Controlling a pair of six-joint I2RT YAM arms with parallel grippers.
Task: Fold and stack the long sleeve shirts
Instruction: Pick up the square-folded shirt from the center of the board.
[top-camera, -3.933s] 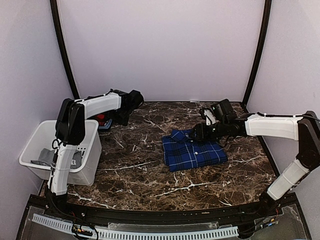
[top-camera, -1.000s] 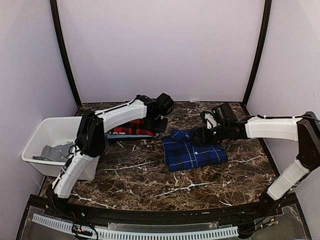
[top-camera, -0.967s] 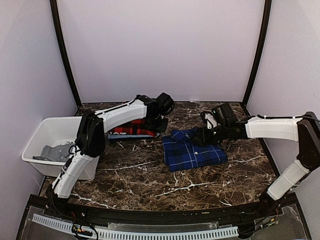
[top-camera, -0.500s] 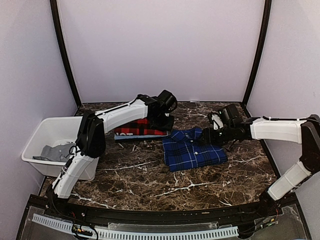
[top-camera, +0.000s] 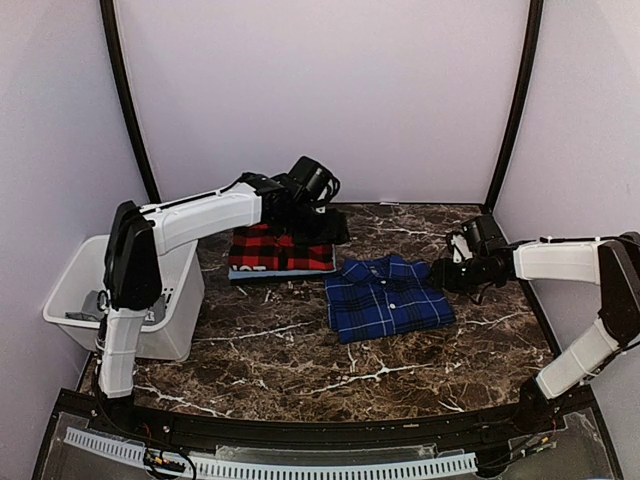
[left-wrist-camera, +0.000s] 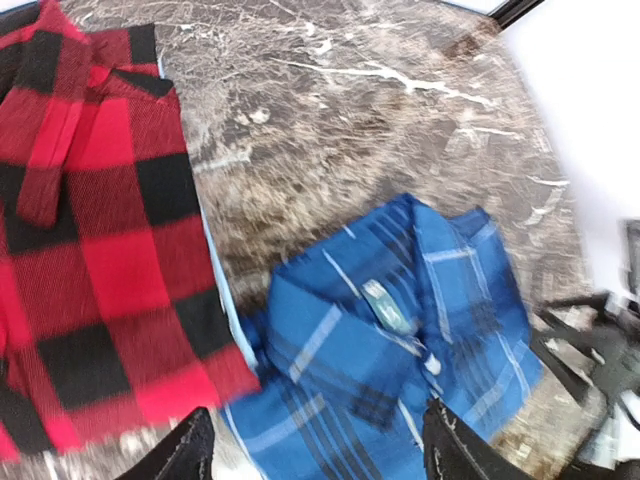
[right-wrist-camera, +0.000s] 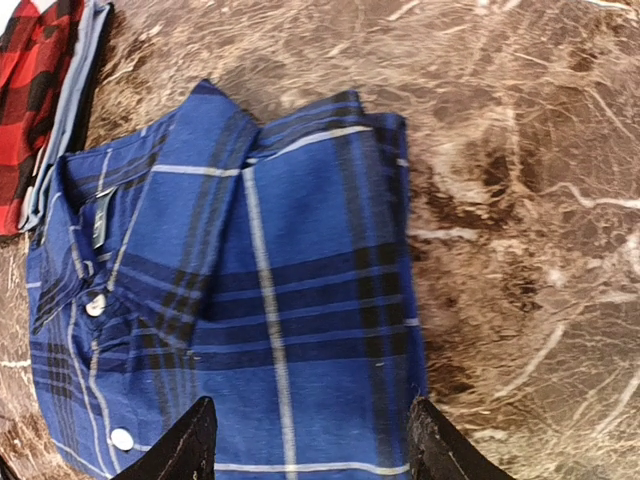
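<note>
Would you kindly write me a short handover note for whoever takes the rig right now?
Left gripper: open, empty, raised near the red shirt.
Right gripper: open, empty, just right of the blue shirt.
Shirts: both lie folded, side by side on the table, red at the back left.
Done: folding, as far as can be seen.
Left: stack one shirt on the other.

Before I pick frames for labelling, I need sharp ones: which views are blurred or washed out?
Left wrist view: soft, smeared edges on the red shirt, top right corner washed out white. Right wrist view: crisp, buttons on the blue shirt clear. Top view: sharp, evenly lit, no strong glare on the table.
</note>
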